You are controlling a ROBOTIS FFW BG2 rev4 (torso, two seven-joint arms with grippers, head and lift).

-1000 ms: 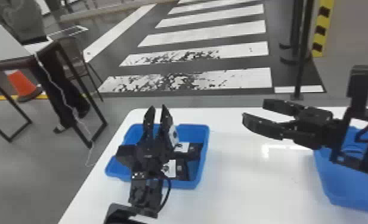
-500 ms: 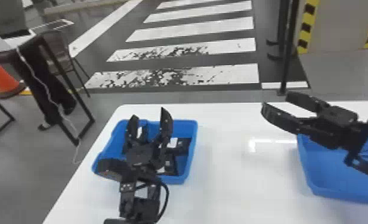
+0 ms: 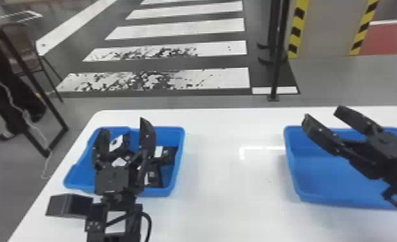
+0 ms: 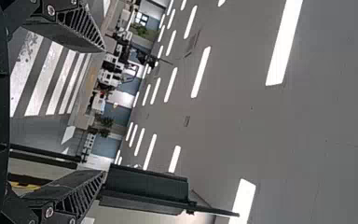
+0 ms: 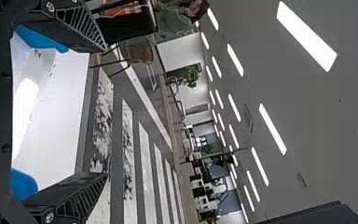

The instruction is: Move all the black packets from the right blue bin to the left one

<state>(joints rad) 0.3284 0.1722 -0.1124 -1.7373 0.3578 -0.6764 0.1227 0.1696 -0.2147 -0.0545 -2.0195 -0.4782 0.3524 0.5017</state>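
Several black packets with white labels, all in the left blue bin, 9 o'clock on the white table (12 = far edge). Left gripper over that bin, fingers spread, aimed at 12. Right blue bin at 3 o'clock; right gripper over it, fingers also apart, aimed about 10. Past the table: crosswalk stripes at 12, black post near 1.

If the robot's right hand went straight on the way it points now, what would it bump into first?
Probably nothing nearby: ahead of the right gripper, the way looks free over the far edge of the white table, toward the striped floor and black post, though depth is hard to judge.
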